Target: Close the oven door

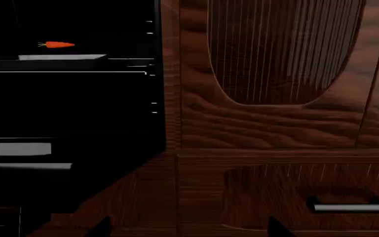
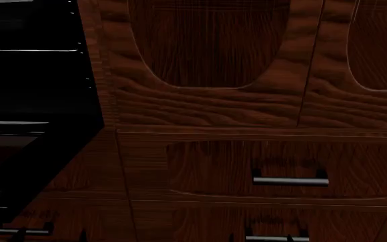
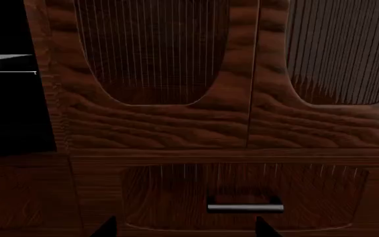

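Note:
The oven door (image 2: 42, 166) is a glossy black panel hanging open, dropped forward from the dark oven cavity (image 2: 32, 85) at the left. A grey bar (image 2: 18, 231) shows near its front edge. In the left wrist view the door (image 1: 91, 173) lies below the cavity, where a carrot (image 1: 56, 45) rests on a grey tray (image 1: 61, 58). My left gripper (image 1: 189, 229) is open, facing the wood just right of the door, with nothing between its fingertips (image 1: 100, 228). Further right, facing a drawer front, my right gripper (image 3: 186, 229) is also open and empty.
Dark reddish wood cabinet doors (image 2: 207, 45) with oval recessed panels fill the wall right of the oven. Below them are drawer fronts with short silver handles (image 2: 290, 181), (image 3: 245, 208), (image 1: 351, 208). Another handle (image 2: 277, 238) shows lower down.

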Controlling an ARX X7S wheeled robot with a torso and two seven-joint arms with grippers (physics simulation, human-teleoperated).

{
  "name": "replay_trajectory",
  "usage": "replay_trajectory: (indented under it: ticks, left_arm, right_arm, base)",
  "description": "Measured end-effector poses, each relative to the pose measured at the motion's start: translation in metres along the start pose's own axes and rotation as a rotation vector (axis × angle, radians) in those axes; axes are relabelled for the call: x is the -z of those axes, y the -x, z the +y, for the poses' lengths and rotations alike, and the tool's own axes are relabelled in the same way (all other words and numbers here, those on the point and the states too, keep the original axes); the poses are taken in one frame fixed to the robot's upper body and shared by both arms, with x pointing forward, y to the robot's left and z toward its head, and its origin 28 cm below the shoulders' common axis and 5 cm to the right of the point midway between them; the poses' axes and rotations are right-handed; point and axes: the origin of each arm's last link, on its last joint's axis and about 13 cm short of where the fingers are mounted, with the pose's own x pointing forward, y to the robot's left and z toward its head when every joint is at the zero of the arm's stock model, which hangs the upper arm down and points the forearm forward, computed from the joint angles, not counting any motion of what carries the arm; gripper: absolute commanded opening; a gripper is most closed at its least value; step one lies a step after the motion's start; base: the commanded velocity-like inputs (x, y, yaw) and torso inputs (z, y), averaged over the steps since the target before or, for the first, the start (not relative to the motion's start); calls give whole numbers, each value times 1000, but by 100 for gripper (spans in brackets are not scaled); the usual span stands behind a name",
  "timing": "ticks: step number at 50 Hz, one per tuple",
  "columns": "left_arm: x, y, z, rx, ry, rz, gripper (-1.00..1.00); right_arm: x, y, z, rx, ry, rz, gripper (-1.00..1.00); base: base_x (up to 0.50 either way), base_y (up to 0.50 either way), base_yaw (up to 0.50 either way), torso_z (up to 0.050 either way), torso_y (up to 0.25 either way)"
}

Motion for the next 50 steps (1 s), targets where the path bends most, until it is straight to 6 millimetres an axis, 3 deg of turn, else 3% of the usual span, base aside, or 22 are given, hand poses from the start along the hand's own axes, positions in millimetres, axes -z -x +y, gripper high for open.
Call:
replay_trajectory:
  ticks: [13,50]
  left_arm:
    - [0,2,-1,-6,-8,-1,100]
    - [0,2,1,-19,9,23,100]
  right_arm:
    - [0,3,2,0,24,-18,100]
    - [1,4,3,8,48,-43,100]
  base:
    - [0,0,0,0,0]
    - [0,0,0,-50,0]
